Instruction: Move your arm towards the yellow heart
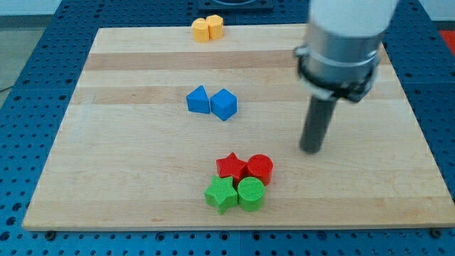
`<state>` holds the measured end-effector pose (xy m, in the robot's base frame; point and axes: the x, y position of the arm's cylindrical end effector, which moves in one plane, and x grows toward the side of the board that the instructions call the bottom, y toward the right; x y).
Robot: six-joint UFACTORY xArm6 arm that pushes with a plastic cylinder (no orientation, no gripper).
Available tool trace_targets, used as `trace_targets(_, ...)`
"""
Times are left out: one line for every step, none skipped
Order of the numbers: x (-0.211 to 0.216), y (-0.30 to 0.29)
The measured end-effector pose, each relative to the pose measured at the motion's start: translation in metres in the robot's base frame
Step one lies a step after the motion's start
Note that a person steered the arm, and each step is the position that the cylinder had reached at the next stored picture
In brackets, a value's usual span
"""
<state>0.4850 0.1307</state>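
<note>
Two yellow blocks touch each other at the board's top edge, the left one [201,30] and the right one [215,25]. I cannot tell which of them is the heart. My tip [312,150] rests on the board at the view's right of centre. It is far below and to the right of the yellow pair and touches no block. The nearest block is a red cylinder [260,168], to the tip's lower left.
A blue triangular block [198,99] and a blue angular block [224,104] sit side by side mid-board. A red star [231,166], a green star [221,193] and a green cylinder [251,193] cluster with the red cylinder near the bottom. The wooden board [128,163] lies on a blue perforated table.
</note>
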Motion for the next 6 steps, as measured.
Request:
trace_targets(-0.041,0.011)
trace_targets(-0.045,-0.005)
trace_targets(-0.08,-0.009)
trace_targets(-0.168,-0.008)
trace_targets(-0.249,-0.025)
trace_targets(-0.291,-0.072)
